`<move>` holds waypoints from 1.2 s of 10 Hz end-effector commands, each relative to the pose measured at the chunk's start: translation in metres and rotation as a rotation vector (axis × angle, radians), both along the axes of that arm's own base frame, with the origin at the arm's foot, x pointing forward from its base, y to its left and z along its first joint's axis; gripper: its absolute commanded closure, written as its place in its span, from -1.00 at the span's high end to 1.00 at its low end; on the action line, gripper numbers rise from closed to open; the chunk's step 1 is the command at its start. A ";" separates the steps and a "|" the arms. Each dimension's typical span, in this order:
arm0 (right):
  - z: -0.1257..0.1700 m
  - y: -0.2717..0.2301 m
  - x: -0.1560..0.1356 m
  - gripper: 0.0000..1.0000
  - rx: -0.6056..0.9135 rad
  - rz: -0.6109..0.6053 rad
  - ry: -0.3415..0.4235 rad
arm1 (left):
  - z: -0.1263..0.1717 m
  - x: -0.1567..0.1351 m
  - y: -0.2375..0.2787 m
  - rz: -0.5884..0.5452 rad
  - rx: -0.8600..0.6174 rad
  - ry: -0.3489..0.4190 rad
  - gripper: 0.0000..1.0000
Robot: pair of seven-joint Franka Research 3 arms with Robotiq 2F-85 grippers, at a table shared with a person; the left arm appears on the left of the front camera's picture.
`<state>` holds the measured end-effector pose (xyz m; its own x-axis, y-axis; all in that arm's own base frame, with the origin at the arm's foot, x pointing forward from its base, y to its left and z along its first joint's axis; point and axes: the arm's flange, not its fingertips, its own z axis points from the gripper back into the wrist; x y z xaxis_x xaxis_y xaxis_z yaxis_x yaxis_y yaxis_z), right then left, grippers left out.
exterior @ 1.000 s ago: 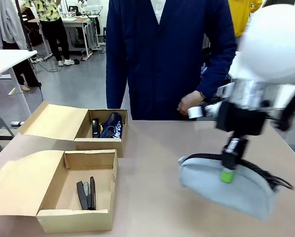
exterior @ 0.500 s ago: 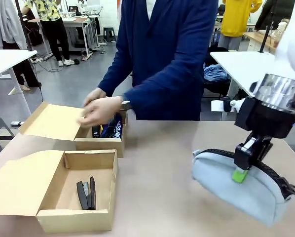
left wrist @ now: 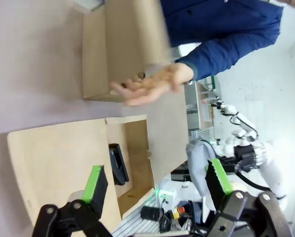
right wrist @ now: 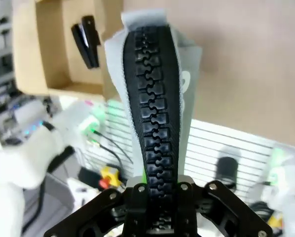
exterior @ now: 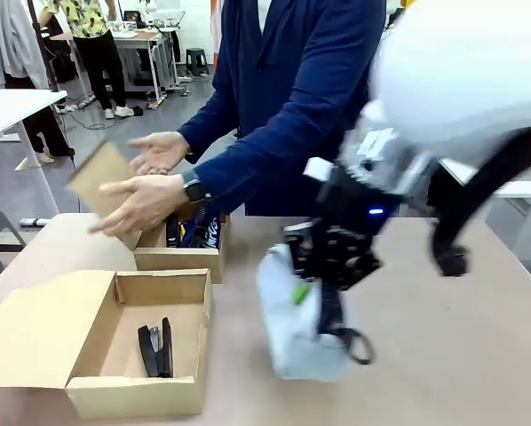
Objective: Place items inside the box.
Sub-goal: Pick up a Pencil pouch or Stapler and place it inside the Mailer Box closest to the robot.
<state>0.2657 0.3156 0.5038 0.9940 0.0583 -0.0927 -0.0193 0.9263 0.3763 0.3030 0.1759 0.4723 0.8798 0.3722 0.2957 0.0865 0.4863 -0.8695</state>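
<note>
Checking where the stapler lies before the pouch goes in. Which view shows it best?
The front view: the black stapler lies sharp and unobstructed on the floor of the box. The right wrist view shows it small and blurred past the grey pouch; the left wrist view shows it small and dark.

The scene is lit brightly and evenly from overhead; soft shadow is cast inside the box [exterior: 159, 286] below the person's hand [exterior: 146, 202]; that hand and the smaller box's flap [exterior: 101, 173] touching it are smeared by motion blur, as is the grey pouch [exterior: 292, 333] well apart from the hand; edges are bent in the wrist views.
</note>
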 end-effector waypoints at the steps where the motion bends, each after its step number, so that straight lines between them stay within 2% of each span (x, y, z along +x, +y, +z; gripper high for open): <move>1: 0.004 -0.011 0.025 -0.86 -0.009 -0.041 0.023 | 0.001 0.000 0.000 -0.002 -0.015 -0.026 1.00; 3: 0.019 -0.102 -0.008 -0.86 -0.028 -0.221 0.012 | 0.001 0.000 0.000 -0.002 -0.015 -0.026 1.00; 4: 0.026 -0.149 -0.036 -0.86 -0.105 -0.331 0.048 | 0.001 0.000 0.000 -0.002 -0.015 -0.026 1.00; 5: 0.027 -0.175 -0.056 -0.86 -0.127 -0.434 0.062 | 0.001 0.000 0.000 -0.002 -0.015 -0.026 1.00; 6: 0.028 -0.184 -0.061 -0.86 -0.132 -0.462 0.051 | 0.001 0.000 0.000 -0.002 -0.015 -0.026 1.00; 7: 0.027 -0.182 -0.058 -0.86 -0.114 -0.441 0.028 | 0.001 0.000 0.000 -0.002 -0.015 -0.026 1.00; 8: 0.015 -0.178 -0.045 -0.86 -0.097 -0.386 0.054 | 0.001 0.000 0.000 -0.002 -0.015 -0.026 1.00; 10: 0.015 -0.178 -0.045 -0.86 -0.097 -0.386 0.054 | 0.001 0.000 0.000 -0.002 -0.015 -0.026 1.00; 11: 0.019 -0.188 -0.059 -0.86 -0.115 -0.424 0.048 | 0.001 0.000 0.000 -0.002 -0.015 -0.026 1.00; 12: 0.013 -0.180 -0.053 -0.86 -0.077 -0.346 0.056 | 0.001 0.000 0.000 -0.002 -0.015 -0.026 1.00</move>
<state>0.2104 0.1349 0.5163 0.9301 -0.3424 -0.1331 0.3662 0.8934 0.2604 0.3027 0.1762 0.4724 0.8793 0.3733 0.2959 0.0864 0.4859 -0.8697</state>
